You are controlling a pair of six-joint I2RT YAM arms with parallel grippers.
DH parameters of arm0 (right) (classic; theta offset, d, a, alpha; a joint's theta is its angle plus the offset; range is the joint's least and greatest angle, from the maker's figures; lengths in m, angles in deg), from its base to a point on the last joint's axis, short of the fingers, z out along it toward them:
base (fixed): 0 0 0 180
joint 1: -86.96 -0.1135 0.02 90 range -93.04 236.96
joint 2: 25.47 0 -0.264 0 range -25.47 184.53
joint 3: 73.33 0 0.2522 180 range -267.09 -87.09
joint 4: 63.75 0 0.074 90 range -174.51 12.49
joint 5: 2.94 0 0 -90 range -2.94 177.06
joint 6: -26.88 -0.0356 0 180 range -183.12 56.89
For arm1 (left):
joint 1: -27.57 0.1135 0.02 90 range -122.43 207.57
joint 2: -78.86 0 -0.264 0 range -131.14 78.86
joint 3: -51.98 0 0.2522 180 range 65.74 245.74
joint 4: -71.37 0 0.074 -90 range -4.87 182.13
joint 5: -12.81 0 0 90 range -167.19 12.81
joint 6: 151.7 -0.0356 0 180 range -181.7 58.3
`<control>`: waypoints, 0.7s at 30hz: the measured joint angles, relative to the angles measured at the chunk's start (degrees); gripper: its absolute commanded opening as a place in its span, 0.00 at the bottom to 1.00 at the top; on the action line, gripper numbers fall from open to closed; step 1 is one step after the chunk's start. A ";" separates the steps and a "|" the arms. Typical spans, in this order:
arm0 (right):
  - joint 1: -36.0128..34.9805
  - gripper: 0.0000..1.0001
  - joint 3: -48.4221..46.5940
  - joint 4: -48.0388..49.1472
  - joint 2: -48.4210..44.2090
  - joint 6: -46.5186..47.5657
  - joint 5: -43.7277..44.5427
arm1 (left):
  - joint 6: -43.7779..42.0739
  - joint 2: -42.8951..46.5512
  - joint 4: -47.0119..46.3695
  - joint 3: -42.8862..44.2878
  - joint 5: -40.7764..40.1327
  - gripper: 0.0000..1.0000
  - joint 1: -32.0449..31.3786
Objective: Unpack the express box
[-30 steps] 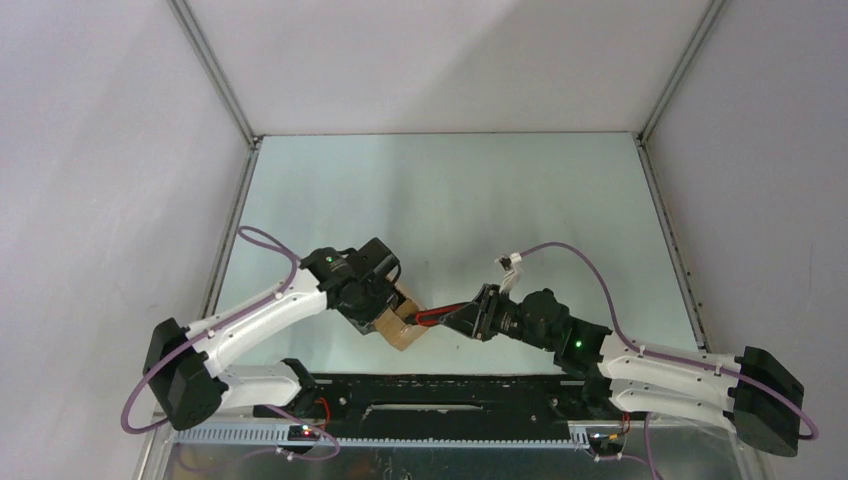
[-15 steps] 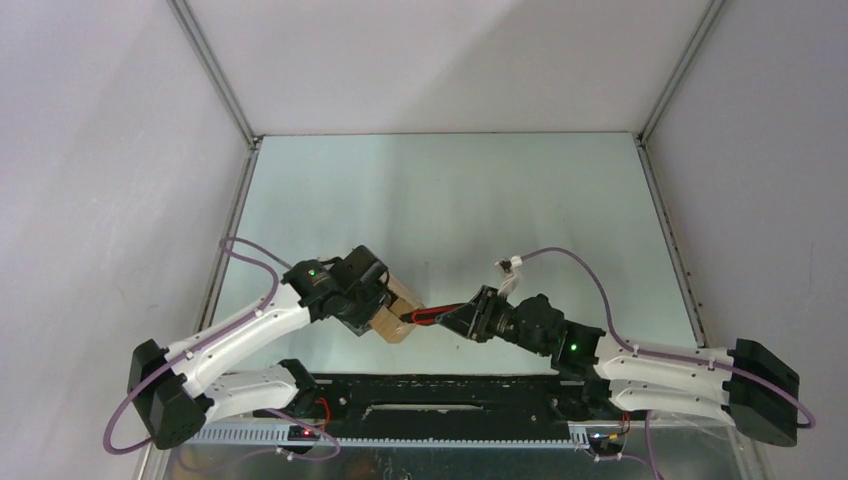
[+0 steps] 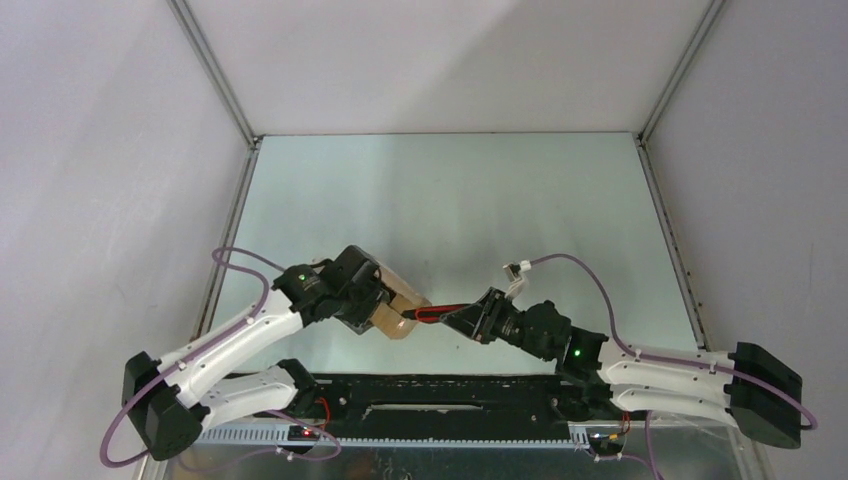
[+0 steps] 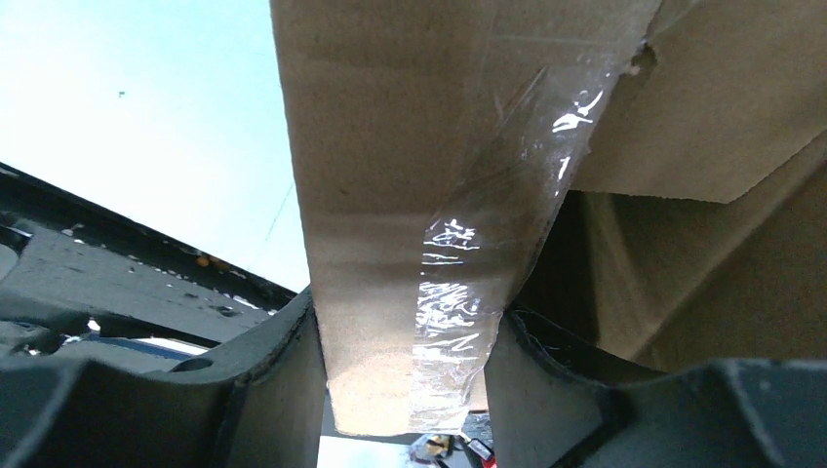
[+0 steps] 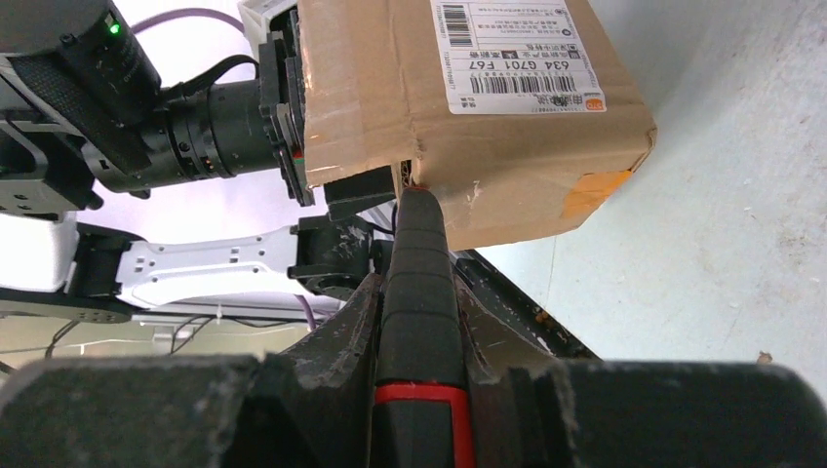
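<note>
The express box [image 3: 400, 313], a small brown carton with clear tape [image 4: 492, 234], hangs just above the table near its front edge. My left gripper [image 3: 372, 300] is shut on it, its jaws clamping one cardboard panel [image 4: 390, 195] from both sides. The white shipping label [image 5: 512, 54] faces the right wrist camera. My right gripper [image 3: 480, 318] is shut on the red-and-black utility knife [image 5: 419, 283]. The knife [image 3: 436, 312] points left, and its tip touches the box's [image 5: 507, 166] lower edge beside a flap seam.
The black base rail [image 3: 440, 392] runs along the near edge under both arms. White walls and metal frame posts [image 3: 215, 75] enclose the pale green table [image 3: 450, 200]. Purple cables [image 3: 585, 268] loop off both wrists.
The left arm has swung its elbow leftwards and turned the box slightly. The right gripper has stayed in place with the knife, keeping its tip at the box.
</note>
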 measured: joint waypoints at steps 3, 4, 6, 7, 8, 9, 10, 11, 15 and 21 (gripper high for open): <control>0.96 0.00 0.48 0.04 -1.31 -0.22 -0.72 | 0.02 0.87 -0.92 -0.09 0.74 0.01 0.68; 1.25 0.00 0.55 0.09 -1.60 -0.33 -0.96 | 0.02 1.01 -1.20 -0.09 0.81 0.00 0.76; 1.64 0.00 0.81 0.13 -2.05 -0.42 -1.27 | -0.02 1.11 -1.60 -0.09 1.07 0.00 0.85; 1.77 0.00 0.94 0.15 -2.27 -0.44 -1.38 | -0.02 1.14 -1.77 -0.15 1.22 0.00 0.92; 1.84 0.00 1.03 0.13 -2.40 -0.42 -1.38 | -0.02 1.22 -2.21 -0.44 1.36 0.00 0.96; 1.90 0.00 1.09 0.13 -2.43 -0.37 -1.55 | 0.00 1.40 -2.75 -0.96 1.57 0.00 1.07; 1.97 0.00 1.18 0.09 -2.43 -0.37 -1.79 | 0.00 1.51 -2.95 -1.36 1.73 0.00 1.11; 1.97 0.00 1.27 0.09 -2.36 -0.35 -2.03 | 0.00 1.60 -3.04 -1.64 1.88 0.00 1.11; 1.92 0.00 1.31 0.33 -1.99 -0.28 -2.32 | -0.20 1.62 -2.99 -1.88 2.08 0.00 1.22; 1.84 0.00 1.33 0.22 -2.23 0.33 -2.23 | -0.85 1.66 -3.04 -1.88 3.04 0.00 2.10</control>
